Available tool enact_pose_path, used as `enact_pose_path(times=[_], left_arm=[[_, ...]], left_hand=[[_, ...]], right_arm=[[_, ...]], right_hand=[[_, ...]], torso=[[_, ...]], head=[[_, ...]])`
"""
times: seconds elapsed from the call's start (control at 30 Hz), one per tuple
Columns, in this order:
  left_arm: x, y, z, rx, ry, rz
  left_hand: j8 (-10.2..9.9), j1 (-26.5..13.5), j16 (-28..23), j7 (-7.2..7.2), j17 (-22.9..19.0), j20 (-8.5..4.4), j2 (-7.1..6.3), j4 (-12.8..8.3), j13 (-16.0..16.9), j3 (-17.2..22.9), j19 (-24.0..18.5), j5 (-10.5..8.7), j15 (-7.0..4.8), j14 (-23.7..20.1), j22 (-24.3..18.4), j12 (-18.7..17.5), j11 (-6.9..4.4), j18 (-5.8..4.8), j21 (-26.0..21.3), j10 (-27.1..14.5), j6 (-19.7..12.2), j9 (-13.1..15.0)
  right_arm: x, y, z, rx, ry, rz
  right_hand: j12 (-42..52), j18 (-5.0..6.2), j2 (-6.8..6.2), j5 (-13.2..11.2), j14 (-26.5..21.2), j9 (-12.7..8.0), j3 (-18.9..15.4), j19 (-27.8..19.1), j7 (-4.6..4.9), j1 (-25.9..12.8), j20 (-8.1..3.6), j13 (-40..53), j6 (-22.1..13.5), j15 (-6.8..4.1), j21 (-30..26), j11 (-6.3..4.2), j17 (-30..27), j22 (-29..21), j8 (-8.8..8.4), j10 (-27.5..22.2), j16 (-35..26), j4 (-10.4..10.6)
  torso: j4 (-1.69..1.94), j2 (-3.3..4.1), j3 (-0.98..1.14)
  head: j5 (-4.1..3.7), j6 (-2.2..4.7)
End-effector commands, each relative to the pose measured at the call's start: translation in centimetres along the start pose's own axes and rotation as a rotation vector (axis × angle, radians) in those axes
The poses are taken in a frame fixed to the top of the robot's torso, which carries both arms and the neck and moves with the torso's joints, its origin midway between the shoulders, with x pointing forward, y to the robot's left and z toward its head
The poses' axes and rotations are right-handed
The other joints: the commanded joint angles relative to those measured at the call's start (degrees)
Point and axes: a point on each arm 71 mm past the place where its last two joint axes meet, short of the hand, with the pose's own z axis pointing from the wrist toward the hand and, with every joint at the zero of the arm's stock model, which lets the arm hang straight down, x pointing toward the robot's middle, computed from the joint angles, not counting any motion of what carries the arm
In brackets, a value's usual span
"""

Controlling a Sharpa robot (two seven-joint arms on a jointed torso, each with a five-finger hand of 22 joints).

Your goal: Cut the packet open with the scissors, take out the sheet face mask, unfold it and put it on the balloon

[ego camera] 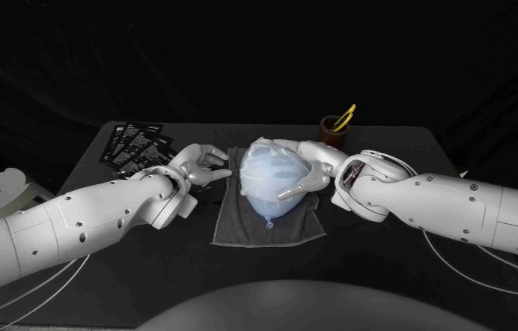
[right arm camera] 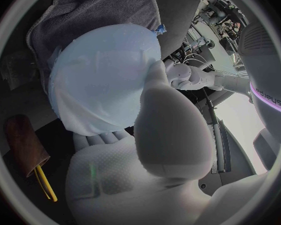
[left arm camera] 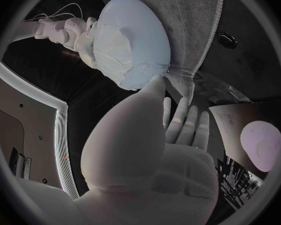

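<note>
The fingers point(ego camera: 291, 190) of the right hand point(ego camera: 313, 168) curve round the balloon point(ego camera: 270, 185), some behind its far end and one across its near flank, so this hand cradles and holds it. The fingers point(ego camera: 216, 174) of the left hand point(ego camera: 197, 165) lie fairly straight and apart, holding nothing; in the head view the thumb tip is just short of the edge of the sheet mask point(ego camera: 264, 162). The balloon lies between the two sets of fingers, on a grey towel point(ego camera: 232, 226), with the mask draped over its upper side.

The balloon's long axis runs along the towel. Its rounded end lies under the right fingertips and its knot point(ego camera: 269, 225) points back towards the robot.

I judge the balloon light, springy and ready to roll, so it wants a broad, gentle cupping at the flanks, never a pinch. The mask looks thin, limp and probably slick, and likely to wrinkle or tear. It is best taken at its edge and smoothed flat with the finger surfaces.

Beyond the left fingers lie dark packets point(ego camera: 137, 144); beyond the right fingers a cup point(ego camera: 331, 130) holds the scissors point(ego camera: 344, 116)
</note>
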Motion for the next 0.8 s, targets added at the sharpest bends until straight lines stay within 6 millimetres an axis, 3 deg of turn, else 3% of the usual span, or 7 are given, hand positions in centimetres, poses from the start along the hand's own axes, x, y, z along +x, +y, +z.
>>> enact_pose_path(times=[0.03, 0.13, 0.2, 0.33, 0.4, 0.5, 0.8], left_arm=[[0.1, -0.2, -0.2, 0.024, 0.01, -0.044], [0.2, -0.5, -0.5, 0.07, 0.029, -0.083], [0.3, -0.9, -0.8, 0.127, 0.04, -0.124], [0.6, -1.7, -1.4, 0.218, 0.031, -0.152], [0.9, -2.0, -1.6, 0.243, 0.032, -0.148], [1.4, -2.1, -1.8, 0.251, 0.041, -0.131], [2.7, -1.6, -1.4, 0.192, 0.066, -0.098]], left_hand=[[0.33, -0.65, 0.08, 8.04, 0.01, 0.05, -0.44, 0.1, -0.09, 0.02, -0.14, -0.26, -0.04, -0.27, -0.04, 0.25, -0.09, 0.96, 0.17, 0.21, -0.32, 0.01], [0.3, -1.64, -0.39, 8.09, -0.26, 0.05, -1.18, 0.39, -0.19, -0.64, -1.06, -0.24, 0.15, -1.93, -0.17, 0.1, 0.01, 0.97, -0.04, -0.34, -0.8, -0.09], [0.23, -3.8, -0.8, 8.08, -0.5, 0.06, -2.77, 0.78, -0.23, -3.53, -1.86, -0.18, 0.31, -3.34, -0.26, -0.07, 0.14, 0.97, -0.17, -0.99, -1.36, -0.21], [0.65, -8.9, -0.58, 8.11, -0.3, 0.09, -6.16, 1.12, -0.14, -19.0, -3.27, 0.04, 0.27, -2.83, -0.34, 0.44, 0.11, 1.09, -0.23, -1.19, -1.6, -0.33], [0.54, -9.55, -1.03, 8.14, -0.61, 0.11, -7.18, 1.19, -0.23, -22.1, -3.55, 0.11, 0.41, -4.59, -0.36, 0.29, 0.21, 1.08, -0.24, -1.77, -2.08, -0.47], [0.22, -10.38, -1.71, 8.17, -1.06, 0.13, -8.15, 1.2, -0.31, -23.28, -3.49, 0.12, 0.62, -7.1, -0.33, -0.07, 0.37, 0.9, -0.22, -2.83, -3.1, -0.7], [0.0, -12.52, -2.24, 8.22, -1.27, 0.19, -8.53, 1.19, -0.29, -23.75, -3.48, 0.07, 0.89, -8.42, -0.3, -0.49, 0.57, 0.4, -0.2, -4.29, -4.51, -0.89]], right_arm=[[1.3, -0.3, -0.3, 0.018, 0.074, 0.005], [1.4, -0.3, -0.3, 0.018, 0.074, 0.005], [1.4, -0.4, -0.3, 0.02, 0.074, 0.006], [1.5, -0.5, -0.3, 0.021, 0.075, 0.006], [1.5, -0.5, -0.3, 0.022, 0.076, 0.007], [1.6, -0.5, -0.3, 0.022, 0.077, 0.007], [1.7, -0.4, -0.3, 0.021, 0.079, 0.008]], right_hand=[[0.19, 0.6, 0.45, -0.23, 0.23, 0.05, 0.4, 0.34, 9.12, -0.01, -0.04, 0.07, 0.49, 0.03, 0.35, 0.02, 0.06, 0.1, 0.16, 0.31, -0.11, 0.01], [0.19, 0.6, 0.45, -0.23, 0.23, 0.05, 0.4, 0.34, 9.12, -0.01, -0.04, 0.07, 0.49, 0.03, 0.35, 0.02, 0.06, 0.1, 0.16, 0.31, -0.11, 0.01], [0.19, 0.6, 0.45, -0.23, 0.23, 0.05, 0.4, 0.34, 9.12, -0.01, -0.04, 0.07, 0.49, 0.03, 0.35, 0.02, 0.06, 0.1, 0.16, 0.31, -0.11, 0.01], [0.19, 0.6, 0.45, -0.23, 0.23, 0.05, 0.4, 0.34, 9.12, -0.01, -0.04, 0.07, 0.49, 0.03, 0.35, 0.02, 0.06, 0.1, 0.16, 0.31, -0.11, 0.01], [0.19, 0.6, 0.45, -0.23, 0.23, 0.05, 0.4, 0.34, 9.12, -0.01, -0.04, 0.07, 0.49, 0.03, 0.35, 0.02, 0.06, 0.1, 0.16, 0.31, -0.11, 0.01], [0.19, 0.6, 0.45, -0.23, 0.23, 0.05, 0.4, 0.34, 9.12, -0.01, -0.04, 0.07, 0.49, 0.03, 0.35, 0.02, 0.06, 0.1, 0.16, 0.31, -0.11, 0.01], [0.19, 0.6, 0.45, -0.23, 0.23, 0.05, 0.4, 0.34, 9.12, -0.01, -0.04, 0.07, 0.49, 0.03, 0.35, 0.02, 0.06, 0.1, 0.16, 0.31, -0.11, 0.01]], torso=[[0.0, 0.04, -0.02], [-0.01, 0.06, -0.08], [-0.01, 0.03, -0.08], [0.02, -0.03, 0.03], [0.01, -0.08, 0.06], [-0.02, -0.06, 0.06], [-0.11, 0.04, 0.12]], head=[[-0.01, 0.0], [0.0, 0.0], [-0.06, 0.0], [0.1, 0.0], [0.08, 0.0], [0.16, 0.0], [0.19, 0.0]])
